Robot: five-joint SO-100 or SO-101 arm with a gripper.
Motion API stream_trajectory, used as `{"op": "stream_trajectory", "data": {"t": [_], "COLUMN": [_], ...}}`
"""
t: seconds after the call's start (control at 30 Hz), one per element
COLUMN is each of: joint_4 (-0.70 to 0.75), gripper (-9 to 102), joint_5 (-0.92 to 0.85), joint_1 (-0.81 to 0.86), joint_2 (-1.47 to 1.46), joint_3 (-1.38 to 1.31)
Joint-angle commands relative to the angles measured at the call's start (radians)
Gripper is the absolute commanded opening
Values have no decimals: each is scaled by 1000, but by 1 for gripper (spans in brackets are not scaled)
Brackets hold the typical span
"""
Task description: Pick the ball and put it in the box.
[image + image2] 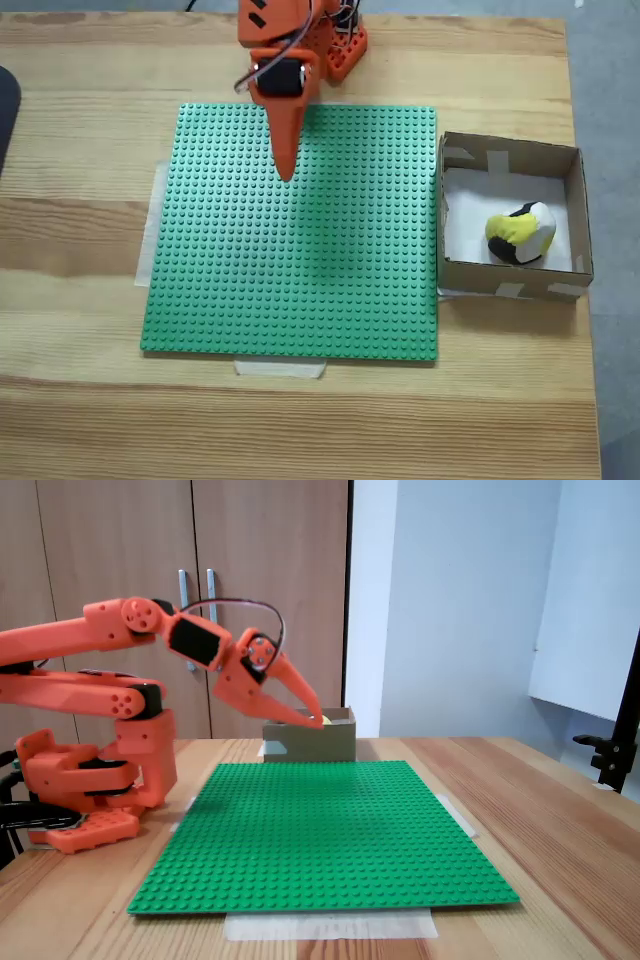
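Note:
The ball (520, 236), patched yellow, white and black, lies inside the box (510, 151), a shallow brown cardboard box with a white bottom at the right edge of the green plate. In a fixed view from the side, a sliver of the ball (326, 720) peeks over the box (325, 744) at the back. My orange gripper (287, 172) hangs over the far part of the green plate, well left of the box, its fingers closed to a point with nothing between them. From the side the gripper (313, 719) points down and forward, high above the plate.
A green studded baseplate (300, 250) is taped to the wooden table (80, 420). The arm's base (90, 790) stands at the plate's far edge. A dark object (5, 110) sits at the left edge. A black stand (615, 750) rises beside the table.

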Motion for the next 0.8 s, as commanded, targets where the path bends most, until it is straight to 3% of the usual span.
{"op": "stream_trajectory", "data": {"t": [0.0,0.77], "joint_4": [-31,-94], "gripper": [-1,-1], "joint_5": [-20,-46], "joint_1": [15,38], "joint_2": [37,146], "joint_3": [38,284]}}
